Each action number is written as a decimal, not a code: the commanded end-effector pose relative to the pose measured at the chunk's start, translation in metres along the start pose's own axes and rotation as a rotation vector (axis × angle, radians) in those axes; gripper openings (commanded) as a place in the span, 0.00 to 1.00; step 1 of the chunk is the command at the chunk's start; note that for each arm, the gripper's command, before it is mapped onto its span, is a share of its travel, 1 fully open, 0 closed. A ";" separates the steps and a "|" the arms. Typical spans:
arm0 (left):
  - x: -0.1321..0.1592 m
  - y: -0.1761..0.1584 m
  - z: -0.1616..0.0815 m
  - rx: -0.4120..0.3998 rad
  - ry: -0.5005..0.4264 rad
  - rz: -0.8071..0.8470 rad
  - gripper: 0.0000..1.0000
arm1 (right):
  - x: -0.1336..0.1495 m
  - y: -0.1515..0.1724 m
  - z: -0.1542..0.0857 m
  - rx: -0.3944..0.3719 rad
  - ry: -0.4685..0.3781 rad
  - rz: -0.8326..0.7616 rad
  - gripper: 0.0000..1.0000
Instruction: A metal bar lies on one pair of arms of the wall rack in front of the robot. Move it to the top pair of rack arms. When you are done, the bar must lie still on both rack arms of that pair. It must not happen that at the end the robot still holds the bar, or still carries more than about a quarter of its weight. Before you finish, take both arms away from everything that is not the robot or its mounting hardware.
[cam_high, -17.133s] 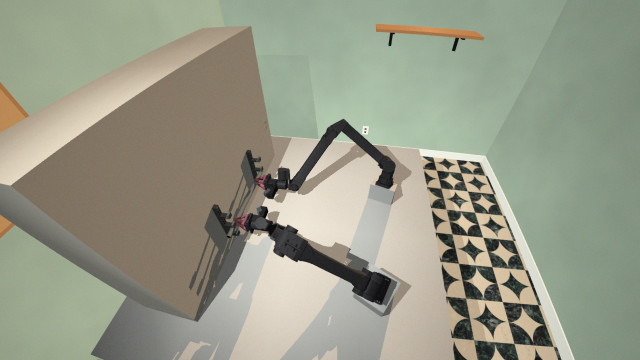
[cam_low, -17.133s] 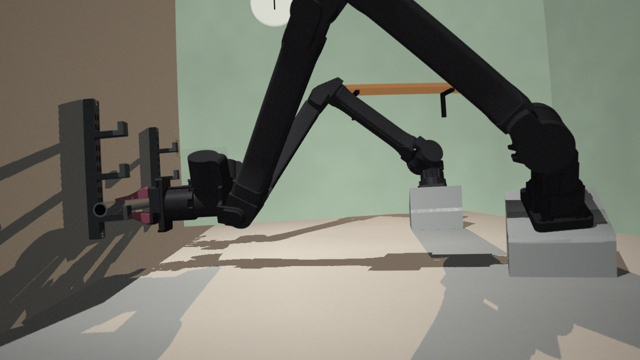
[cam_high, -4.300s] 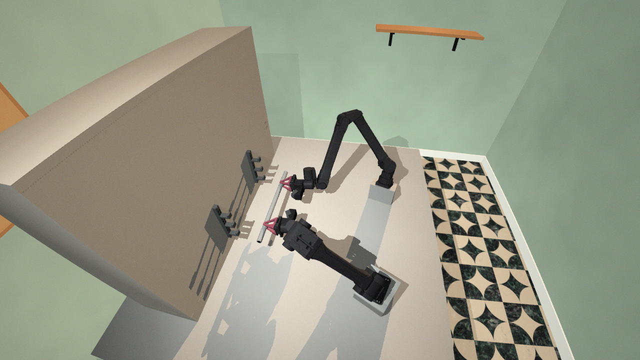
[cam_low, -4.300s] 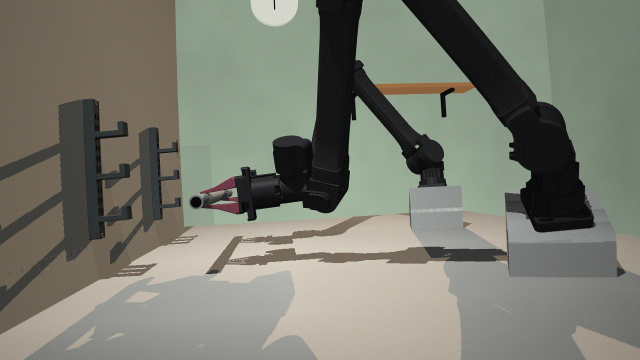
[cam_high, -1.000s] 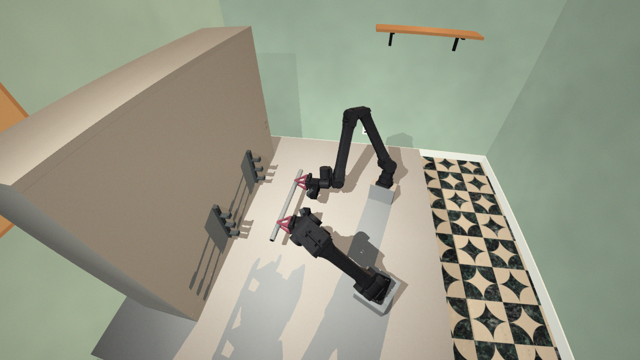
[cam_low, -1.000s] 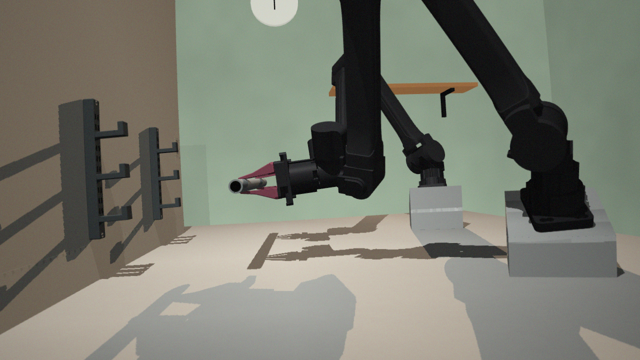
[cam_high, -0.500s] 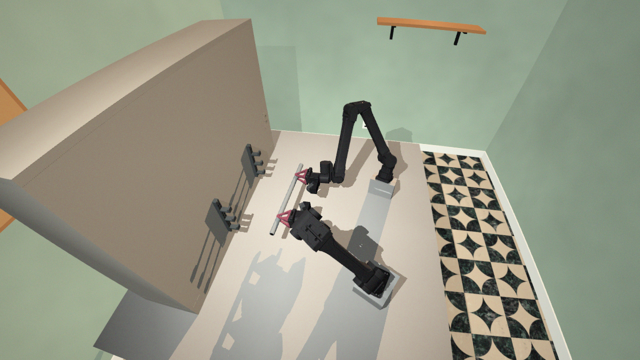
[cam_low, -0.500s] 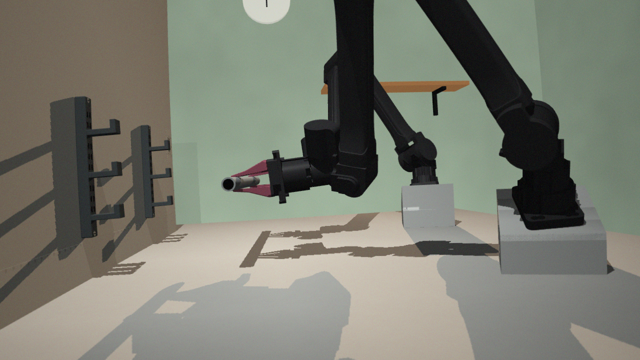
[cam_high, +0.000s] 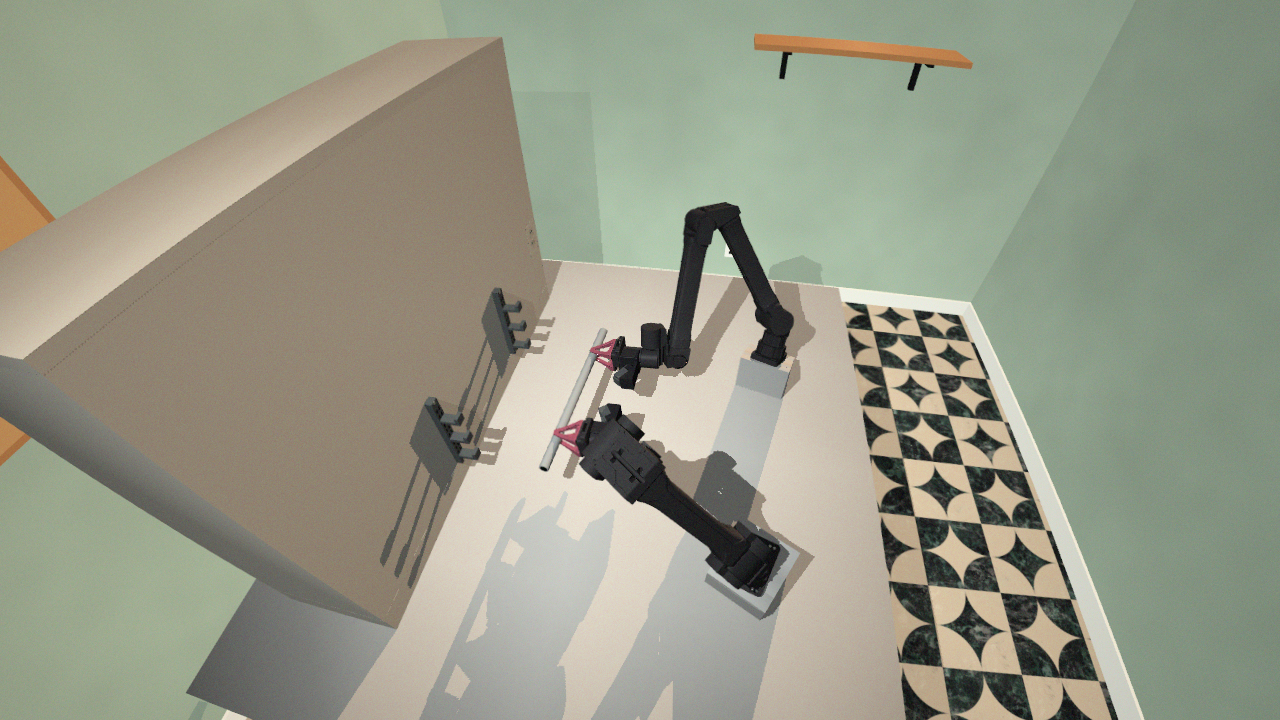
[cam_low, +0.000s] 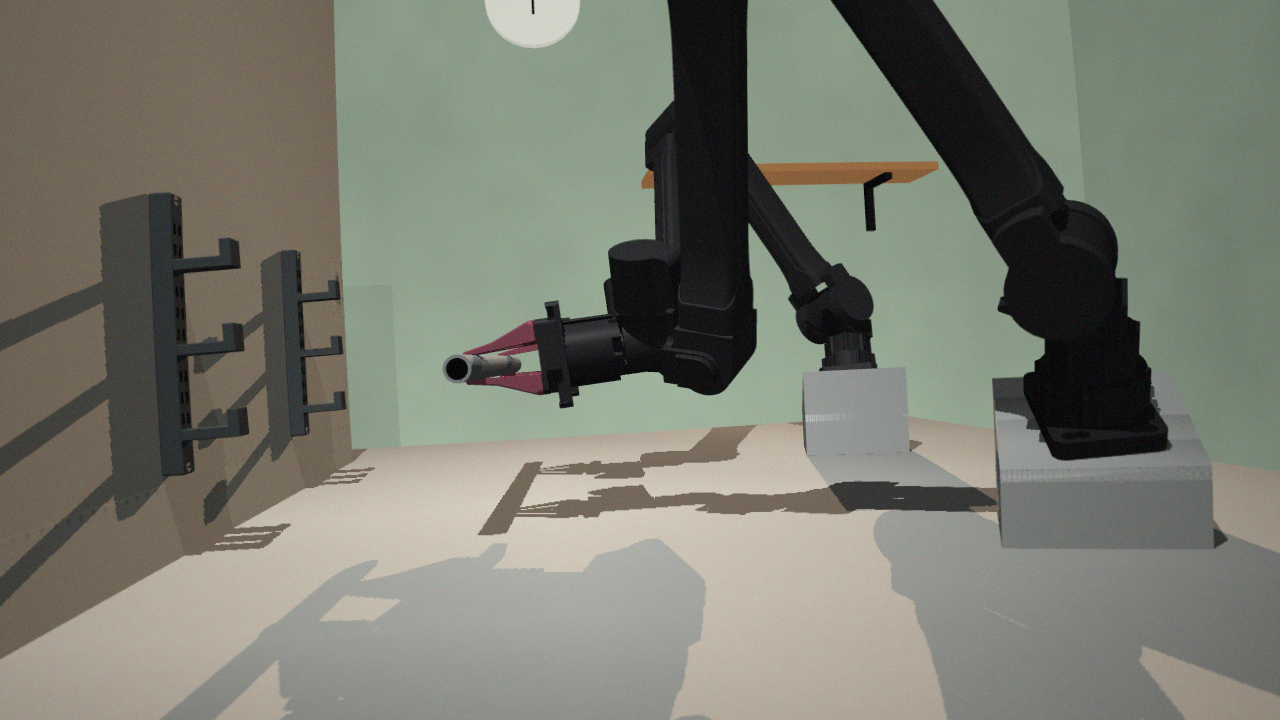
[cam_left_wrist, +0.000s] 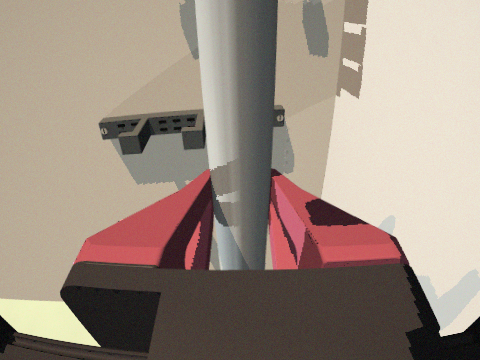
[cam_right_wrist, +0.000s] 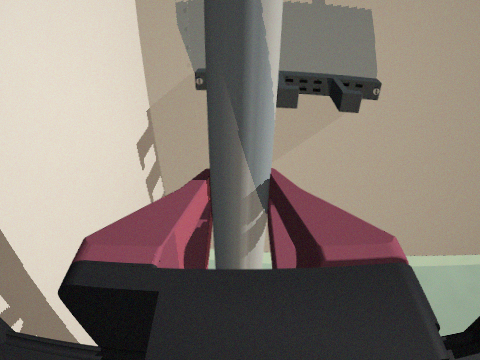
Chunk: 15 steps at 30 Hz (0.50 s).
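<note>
"As the exterior view is read outward, where does the left end effector (cam_high: 560, 435) (cam_low: 479, 366) (cam_left_wrist: 240, 180) stand?"

"Nearest, pinching the metal bar (cam_high: 577, 394) (cam_low: 457, 368) (cam_left_wrist: 237, 100) (cam_right_wrist: 242, 100) close to one end, above the floor."

"And farther?"

"The right end effector (cam_high: 596, 352) (cam_right_wrist: 240, 180) clamps it near the other end. The bar is apart from the wall rack (cam_high: 438, 428) (cam_low: 164, 358) (cam_left_wrist: 165, 124) (cam_right_wrist: 320, 87)."

no readable text, label, brand, number or sign showed in any of the views. on the white clock (cam_low: 532, 19), cut off by the top edge of the exterior view, only a dark hand could be made out, and no numerals could be read on the part of its face that showed.
</note>
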<state>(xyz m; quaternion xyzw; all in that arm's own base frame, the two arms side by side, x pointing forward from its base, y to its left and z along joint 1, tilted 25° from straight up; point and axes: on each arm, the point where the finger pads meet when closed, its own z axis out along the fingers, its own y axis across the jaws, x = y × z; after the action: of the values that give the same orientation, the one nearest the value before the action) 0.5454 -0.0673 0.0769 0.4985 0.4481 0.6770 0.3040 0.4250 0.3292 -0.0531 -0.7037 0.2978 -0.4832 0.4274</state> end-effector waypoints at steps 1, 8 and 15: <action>0.032 0.045 -0.056 -0.123 0.062 -0.053 0.00 | -0.012 -0.028 -0.001 0.081 -0.011 0.015 0.00; 0.031 0.044 -0.058 -0.123 0.062 -0.053 0.00 | -0.013 -0.028 -0.001 0.081 -0.011 0.015 0.00; 0.029 0.043 -0.059 -0.123 0.062 -0.053 0.00 | -0.014 -0.027 -0.001 0.081 -0.011 0.015 0.00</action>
<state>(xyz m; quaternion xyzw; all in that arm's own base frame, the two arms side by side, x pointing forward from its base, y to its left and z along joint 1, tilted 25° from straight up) 0.5453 -0.0670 0.0768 0.4990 0.4477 0.6776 0.3023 0.4242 0.3286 -0.0544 -0.7021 0.2996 -0.4840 0.4279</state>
